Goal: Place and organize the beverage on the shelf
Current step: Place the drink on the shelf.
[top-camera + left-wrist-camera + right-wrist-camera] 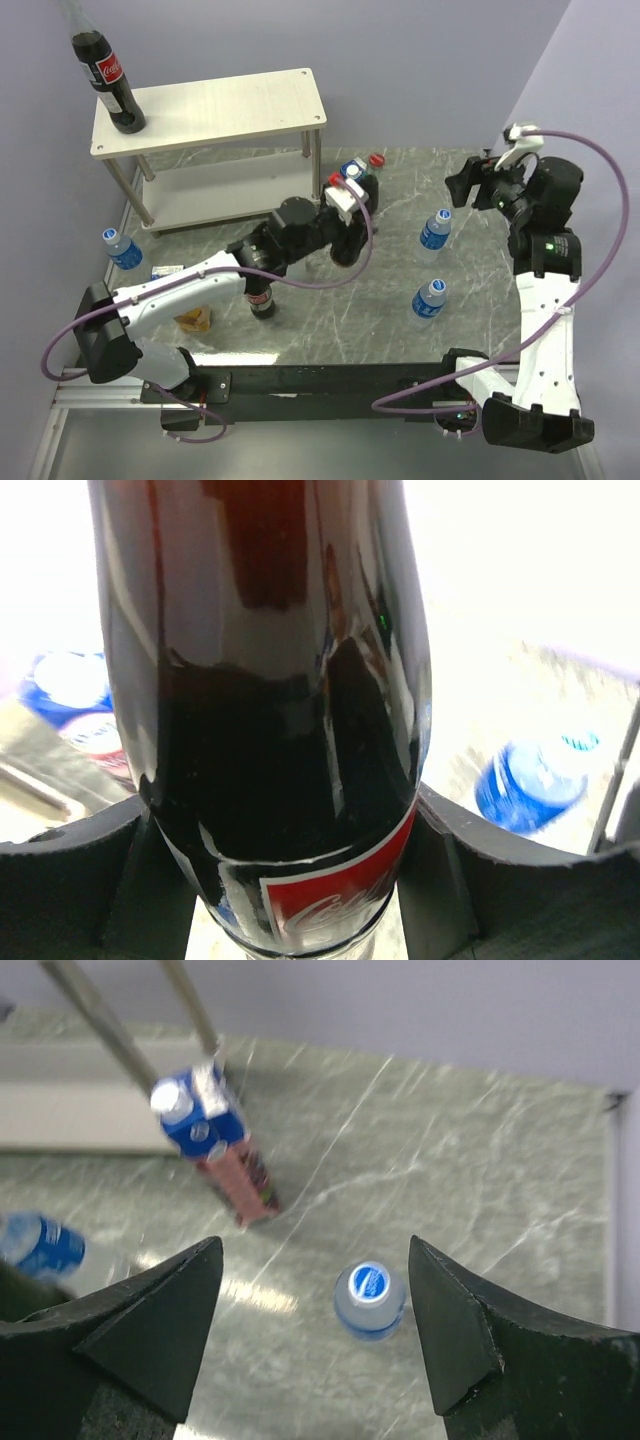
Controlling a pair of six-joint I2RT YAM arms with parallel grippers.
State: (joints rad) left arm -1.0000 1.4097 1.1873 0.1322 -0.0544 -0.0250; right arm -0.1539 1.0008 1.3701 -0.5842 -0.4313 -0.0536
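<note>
The left claw [290, 890] is closed about halfway onto a cola bottle [280, 730]. The dark glossy body is pinched between both pads near the red label, and nothing else is held. Whether the bottle is lifted off the counter [340, 322] cannot be told.

The grip is judged the weak point. The wall is smooth and rounded, so the bottle could be turned or let slip if it is swung quickly or tilted.

Just beyond the claw a blue-topped carton [352, 170] is seen upright. It could be toppled by the bottle or the wrist on the way out. Behind the claw, beneath the forearm, another cola bottle [262, 298] stands on the counter and could be clipped if the arm is lowered.

Farther out, to the claw's left, the shelf [230, 105] stands with a third cola bottle [112, 85] already set at the far end of its top board. On a low approach the held bottle could be driven against the board's edge or a leg.

Well to the right, the right claw [315, 1330] is held wide open and empty above a small water bottle [370, 1300].
</note>
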